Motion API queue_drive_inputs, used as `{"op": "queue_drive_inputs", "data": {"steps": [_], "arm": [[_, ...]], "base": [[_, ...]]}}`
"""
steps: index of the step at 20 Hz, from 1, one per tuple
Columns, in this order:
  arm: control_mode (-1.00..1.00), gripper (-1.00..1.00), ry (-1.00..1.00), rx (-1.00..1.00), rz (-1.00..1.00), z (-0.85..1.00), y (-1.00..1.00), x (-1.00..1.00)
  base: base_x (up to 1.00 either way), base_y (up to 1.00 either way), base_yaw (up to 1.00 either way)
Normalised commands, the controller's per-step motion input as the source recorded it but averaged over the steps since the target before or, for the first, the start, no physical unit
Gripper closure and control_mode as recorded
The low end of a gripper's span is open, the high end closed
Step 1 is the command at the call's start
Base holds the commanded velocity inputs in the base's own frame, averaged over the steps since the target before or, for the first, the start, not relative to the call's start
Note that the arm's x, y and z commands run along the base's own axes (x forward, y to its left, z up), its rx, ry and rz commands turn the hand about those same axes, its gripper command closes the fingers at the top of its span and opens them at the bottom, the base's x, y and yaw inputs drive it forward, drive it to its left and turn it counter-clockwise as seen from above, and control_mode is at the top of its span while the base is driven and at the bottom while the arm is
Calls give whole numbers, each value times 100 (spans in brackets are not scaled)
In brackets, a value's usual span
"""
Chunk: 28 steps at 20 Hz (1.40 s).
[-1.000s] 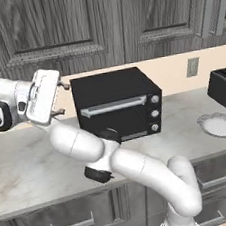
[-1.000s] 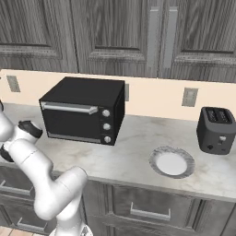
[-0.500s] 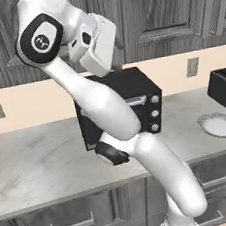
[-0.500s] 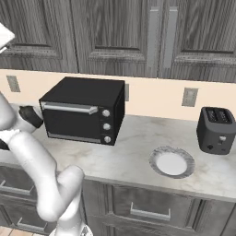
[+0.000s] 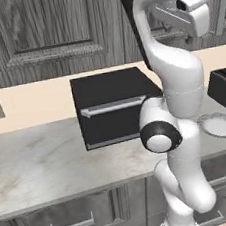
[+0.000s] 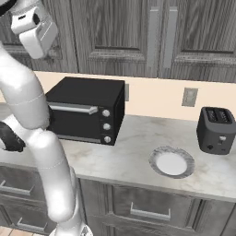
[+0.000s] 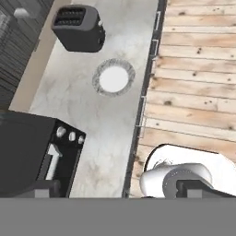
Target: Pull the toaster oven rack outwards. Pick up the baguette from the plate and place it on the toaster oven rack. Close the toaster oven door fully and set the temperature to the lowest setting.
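The pincer [image 5: 195, 11] is seen raised high before the upper cabinets [image 6: 120, 32], its jaws spread wide and nothing held between them. Far below it, the toaster oven [image 6: 87, 110] is set on the marble worktop [image 6: 133, 147], its door [image 6: 76, 120] shut and the silver handle [image 6: 73, 109] lying across the top edge. The plate [image 7: 113, 78] is shown well beneath the pincer, bare and white, between the toaster oven and a black slot toaster [image 7: 77, 28].
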Motion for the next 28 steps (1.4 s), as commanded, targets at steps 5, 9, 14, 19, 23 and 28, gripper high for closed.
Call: {"op": "queue_drive_inputs", "data": {"steps": [5,9,14,19,23,28], "arm": [[-100,-100,-100,34,43,-9,-93,34],[-100,-100,9,29,69,-100,-78,-94],[-100,-100,45,16,62,-100,-55,-100],[-100,-100,58,3,52,-100,-62,-90],[-100,-100,63,-13,51,-100,-82,-66],[-100,-100,76,-40,32,-100,-19,-98]], "base": [[0,0,0],[0,0,0],[0,0,0],[0,0,0],[0,0,0],[0,0,0]]}}
